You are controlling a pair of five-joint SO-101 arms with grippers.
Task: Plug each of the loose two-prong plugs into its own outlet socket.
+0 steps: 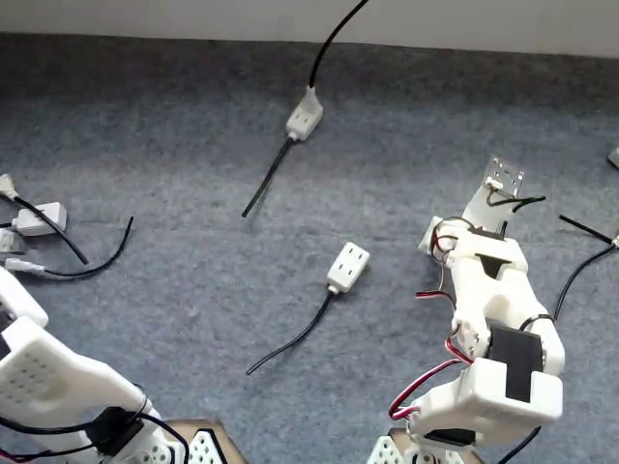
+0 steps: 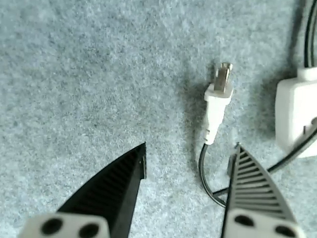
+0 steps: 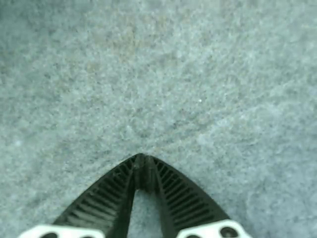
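Observation:
My left gripper (image 2: 190, 148) is open just above the grey carpet. A white two-prong plug (image 2: 218, 99) on a black cord lies beyond its fingertips, nearer one finger (image 2: 250, 183), and touches neither. A white outlet block (image 2: 297, 114) sits beside that plug. In the high view, loose plugs (image 1: 19, 264) and a white block (image 1: 41, 219) lie at the left edge. One outlet socket (image 1: 348, 267) with a black cord lies mid-carpet, and another (image 1: 304, 116) lies farther back. My right gripper (image 3: 144, 161) is shut on nothing over bare carpet.
The left arm (image 1: 48, 377) fills the near left corner and the right arm (image 1: 493, 290) stands at the near right. Black cords (image 1: 97, 261) curl by the left plugs, and another cord (image 1: 580, 271) runs off the right edge. A pale wall borders the carpet's far side.

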